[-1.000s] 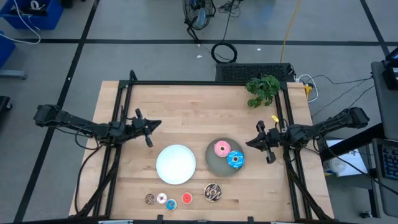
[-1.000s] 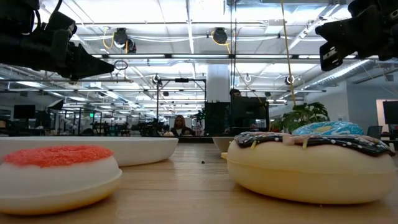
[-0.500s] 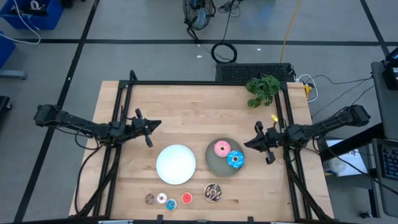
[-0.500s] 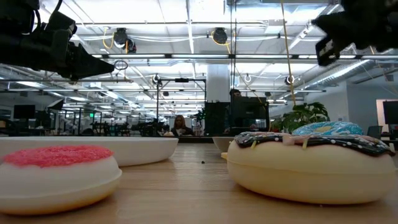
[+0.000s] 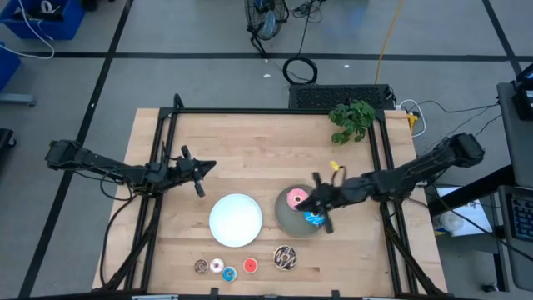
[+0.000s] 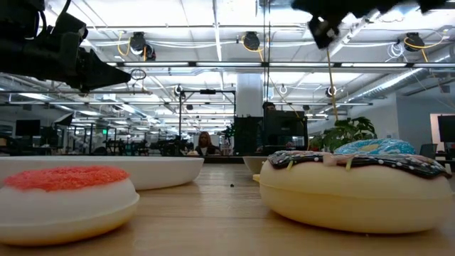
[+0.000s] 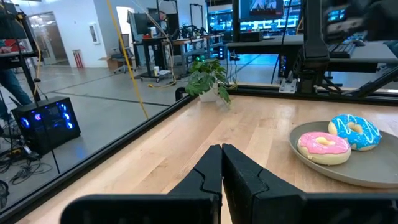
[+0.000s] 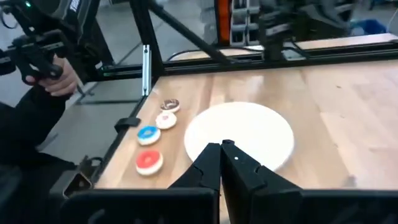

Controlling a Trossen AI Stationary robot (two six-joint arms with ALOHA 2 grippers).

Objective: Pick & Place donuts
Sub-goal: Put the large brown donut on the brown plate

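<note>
Two large donuts lie on the grey plate: a pink donut and a blue donut. The chocolate sprinkled donut rests on the table near the front edge. Beside it several mini donuts lie in a row, among them brown, white, blue and red. My right gripper hangs shut above the grey plate, between the pink and blue donuts, high up in the low view. My left gripper waits shut, above the table's left part.
A white plate sits left of the grey plate, bare. A potted plant stands at the far right corner. Black frame rails run along the table's left and right sides. A person's hand shows beyond the table's left side in the right wrist view.
My right gripper has travelled from the table's right edge toward the left, and now hangs over the grey plate by the two donuts. Its fingers have stayed shut. The donuts and plates have not moved.
</note>
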